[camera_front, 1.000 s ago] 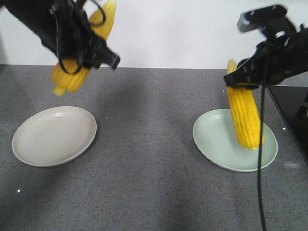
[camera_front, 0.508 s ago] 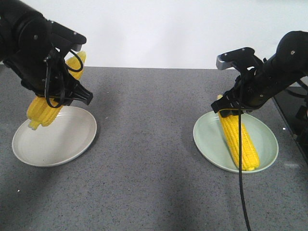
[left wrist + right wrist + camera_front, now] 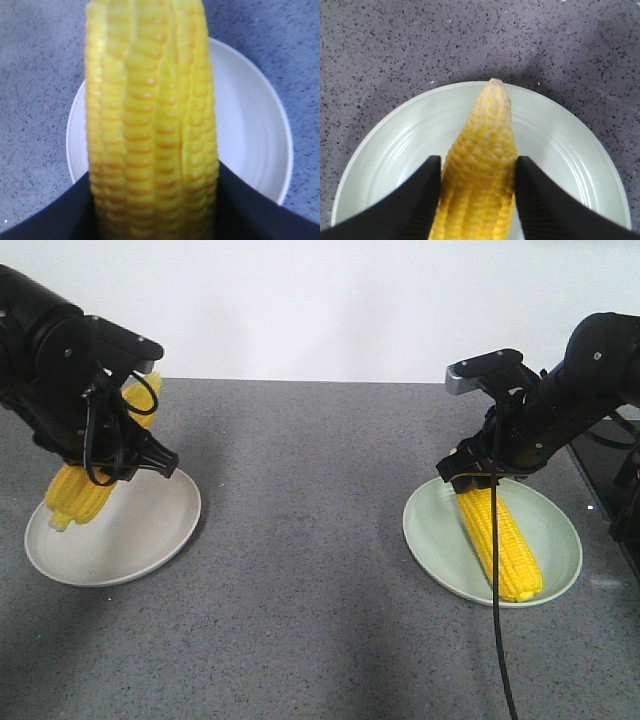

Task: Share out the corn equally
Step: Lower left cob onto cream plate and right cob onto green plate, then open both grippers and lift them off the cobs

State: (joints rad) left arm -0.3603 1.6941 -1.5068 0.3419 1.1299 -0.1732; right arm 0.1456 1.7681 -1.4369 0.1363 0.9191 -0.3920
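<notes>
Two yellow corn cobs are in view. My left gripper is shut on one corn cob, which tilts low over the left part of the white plate. In the left wrist view this cob fills the gap of the left gripper above the white plate. The other corn cob lies on the pale green plate, its tip away from me. My right gripper is shut on its far end. In the right wrist view both fingers of the right gripper press that cob over the green plate.
The plates rest on a grey speckled countertop with a white wall behind. A black surface lies at the right edge. A black cable hangs from the right arm across the green plate's front.
Both arms have come down. The right cob went from hanging upright to lying on the green plate. The left cob dropped from high up to just over the white plate.
</notes>
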